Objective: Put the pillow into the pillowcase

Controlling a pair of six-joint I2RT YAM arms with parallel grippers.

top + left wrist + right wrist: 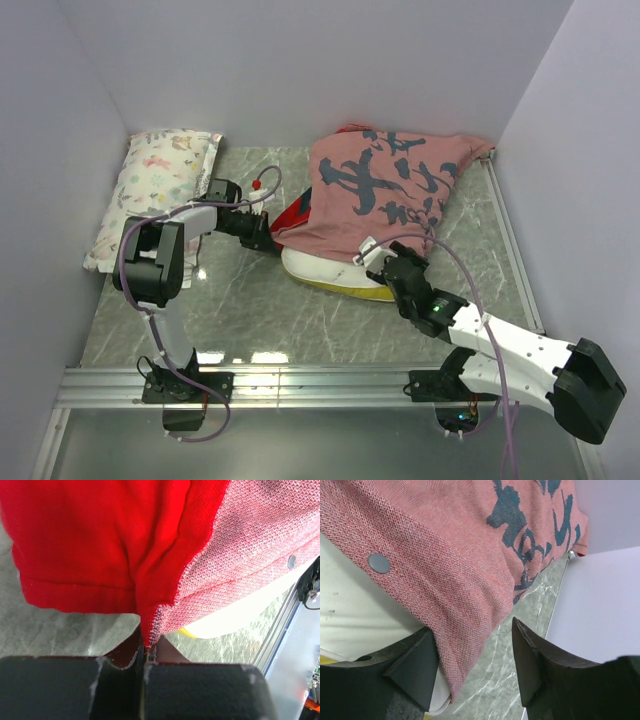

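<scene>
The pillowcase (390, 190) lies dull pink side up with dark calligraphy, draped over the cream pillow (325, 272), whose near edge with its yellow band sticks out below it. My left gripper (272, 235) is shut on the case's red left edge (100, 545), pinched at the seam (145, 647); the pillow (240, 620) shows pale behind. My right gripper (385, 262) stands open at the case's near right corner. In the right wrist view its jaws (472, 627) straddle the hem of the pillowcase (445, 555), with the pillow (360, 615) by the left finger.
A white animal-print pillow (155, 185) leans against the left wall at the back. Pale walls enclose the marble table on three sides. An aluminium rail (300, 385) runs along the near edge and another (510, 240) along the right. A snap button (379, 563) sits on the hem.
</scene>
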